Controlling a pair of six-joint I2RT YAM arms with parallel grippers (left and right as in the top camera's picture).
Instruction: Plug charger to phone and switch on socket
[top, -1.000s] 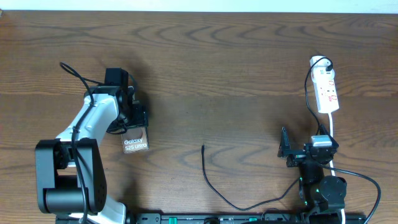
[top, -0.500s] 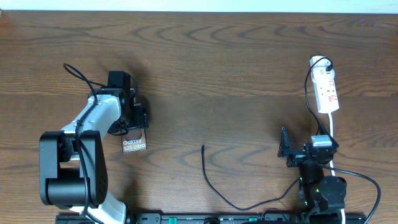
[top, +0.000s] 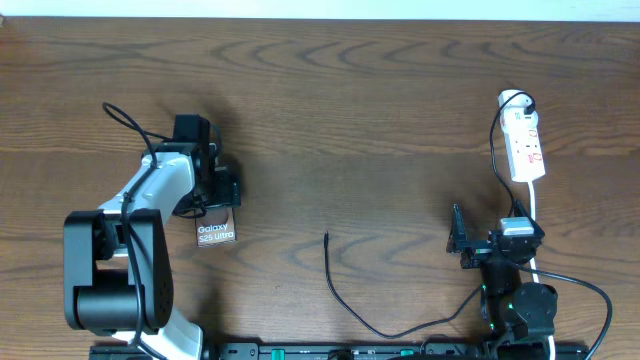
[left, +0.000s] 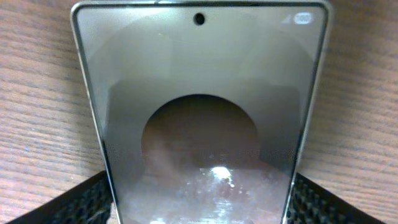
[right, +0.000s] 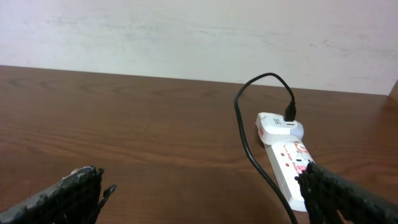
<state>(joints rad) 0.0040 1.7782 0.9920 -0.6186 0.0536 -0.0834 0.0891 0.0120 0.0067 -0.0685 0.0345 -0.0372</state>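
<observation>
Jaws of the left gripper (top: 216, 190) straddle the phone (left: 199, 124) across its long edges, pads (left: 68, 205) right beside the frame; whether they press it I cannot tell. Those of the right gripper (right: 205, 199) stand wide apart, holding nothing.

On the left of the wooden table (top: 400, 100) the phone lies flat, well apart from the charger (top: 335, 290), whose plug tip (top: 327, 237) lies free mid-table. With its glossy brownish face and white "Galaxy S25 Ultra" lettering, the phone is likely stiff, slick and scratch-prone, so best held by its edges. Thin and black, the charger looks limp and light; I would pinch it just behind the plug tip.
</observation>
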